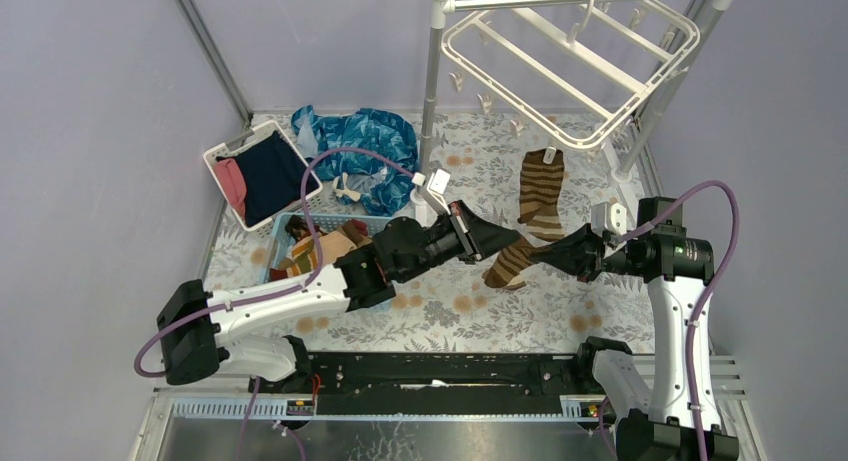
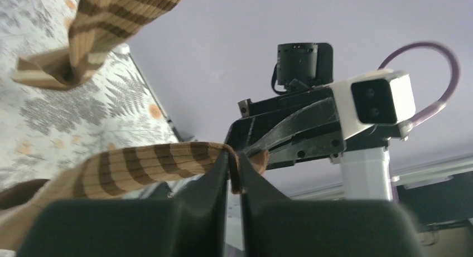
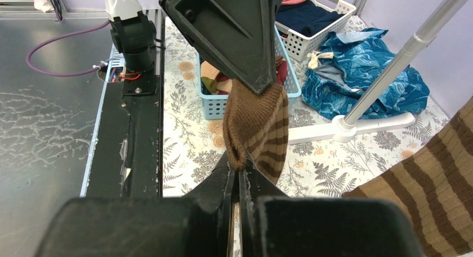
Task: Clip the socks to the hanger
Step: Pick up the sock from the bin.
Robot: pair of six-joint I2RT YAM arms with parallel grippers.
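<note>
A brown, dark-striped sock (image 1: 508, 264) hangs in the air between my two grippers over the middle of the table. My left gripper (image 1: 512, 243) is shut on one edge of it (image 2: 239, 170), with the striped length (image 2: 139, 165) trailing to the left. Facing it from the right, my right gripper (image 1: 556, 253) is shut on the same end of the sock. A second striped sock (image 1: 541, 191) hangs from a clip of the white hanger (image 1: 570, 76), which is hooked on the rack above the far right.
A blue basket (image 1: 283, 224) with more socks sits under the left arm. Behind it are a white basket (image 1: 215, 159) of navy and pink clothes and a blue patterned cloth (image 1: 365, 141). The rack pole (image 1: 432, 91) stands at the back centre, with its foot (image 3: 346, 129) on the floral mat.
</note>
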